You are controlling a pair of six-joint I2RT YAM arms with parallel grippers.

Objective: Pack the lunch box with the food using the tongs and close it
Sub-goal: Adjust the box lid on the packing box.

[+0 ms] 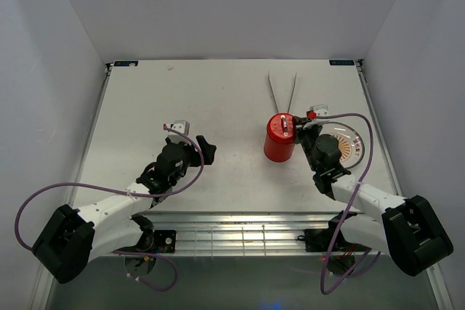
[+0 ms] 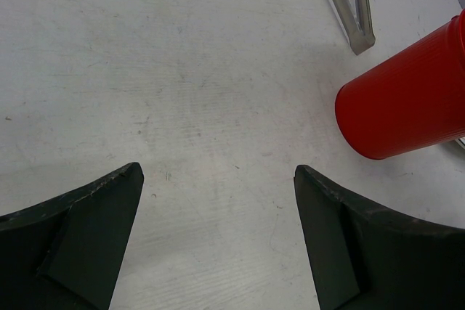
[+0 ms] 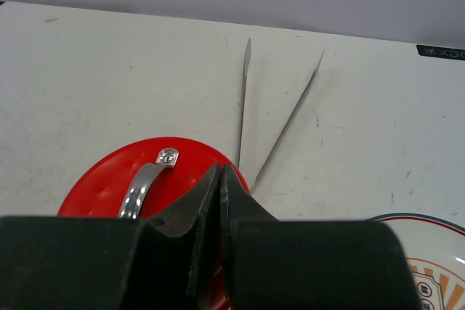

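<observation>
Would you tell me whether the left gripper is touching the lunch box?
Apart: top view shows bare table between the left gripper and the lunch box.

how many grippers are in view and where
2. The left gripper hangs open above bare table, left of the lunch box. The right gripper is shut above its lid, next to the plate. None seems hidden.

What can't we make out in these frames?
- Lunch box contents: the lid hides them.
- Plate surface: right arm covers its left part in the top view; the right wrist view's edge cuts it. No food visible.
- Right hand touching lid or not: the hand itself blocks the contact, right wrist view.
- Tongs tips: past the left wrist view's top edge.
</observation>
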